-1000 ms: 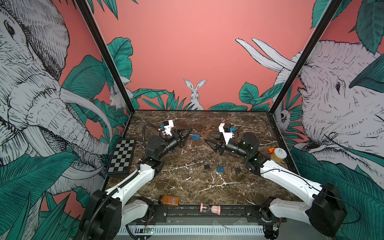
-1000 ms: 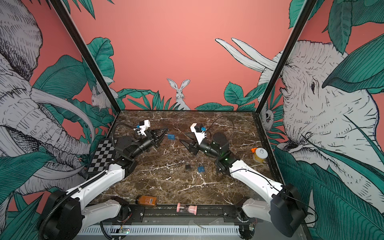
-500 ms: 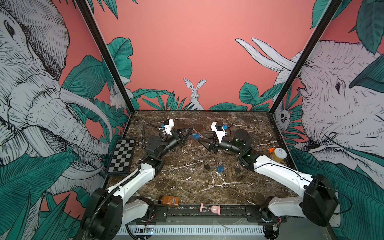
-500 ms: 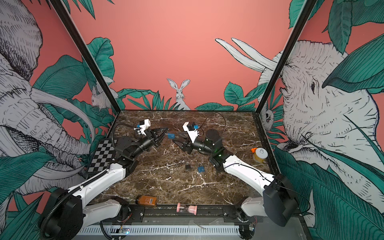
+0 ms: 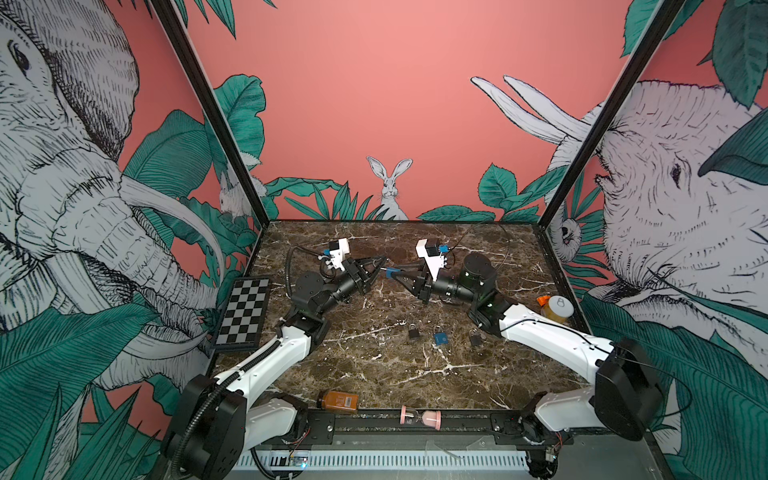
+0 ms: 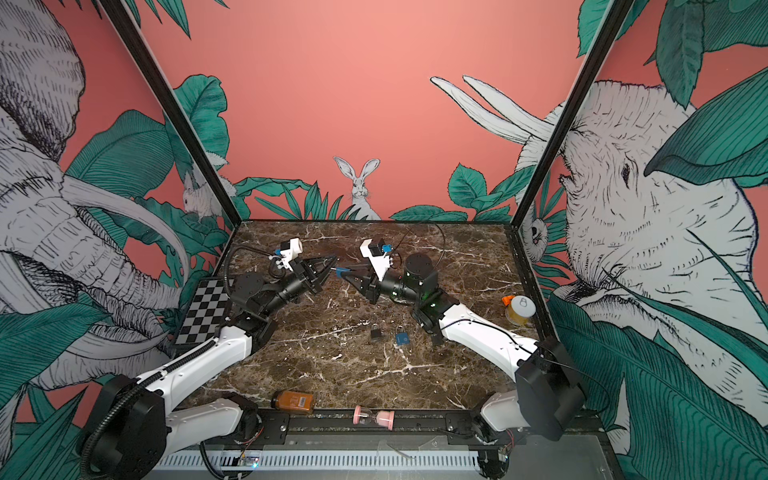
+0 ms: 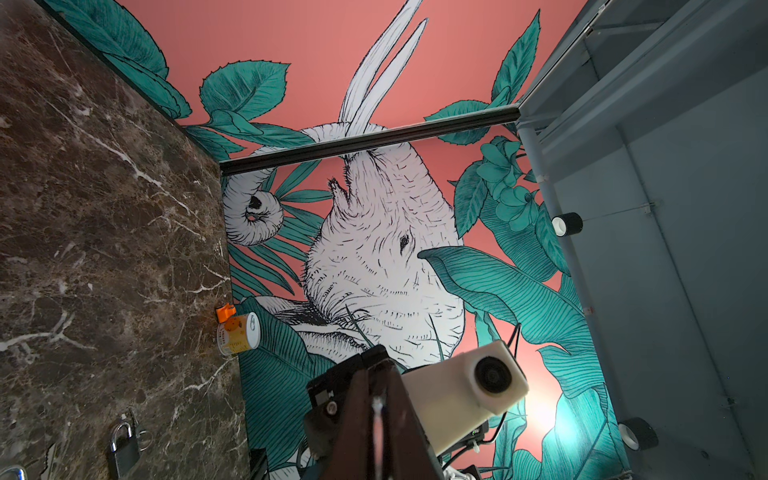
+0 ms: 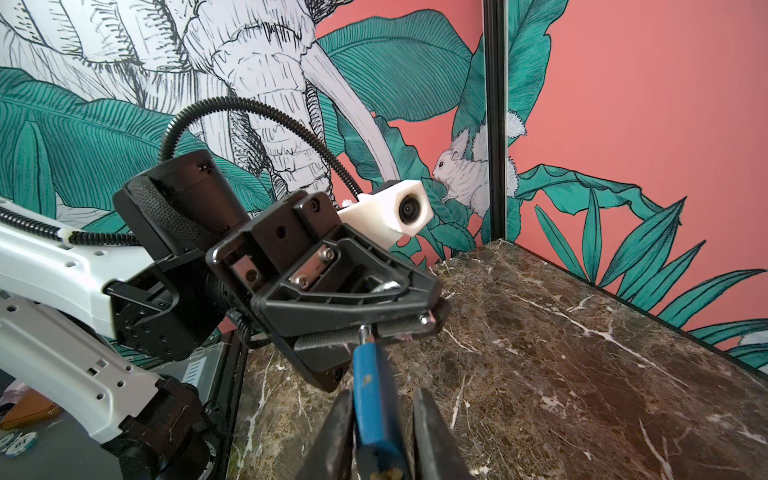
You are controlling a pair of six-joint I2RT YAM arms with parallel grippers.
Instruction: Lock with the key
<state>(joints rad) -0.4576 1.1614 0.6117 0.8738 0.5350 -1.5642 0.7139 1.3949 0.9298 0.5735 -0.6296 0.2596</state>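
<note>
Two arms [image 5: 270,357] [image 5: 552,336] facing, blue padlock [image 8: 372,399] between right fingers [image 8: 434,440], table edges [image 5: 457,401] well away.

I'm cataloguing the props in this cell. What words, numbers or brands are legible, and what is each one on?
"8", or a mark shaped like it, uncertain: on the white lid of the yellow jar.
Jar label: print too small to read.
Amber bottle label: blurred.
Blue padlock: round mark, unreadable.
</note>
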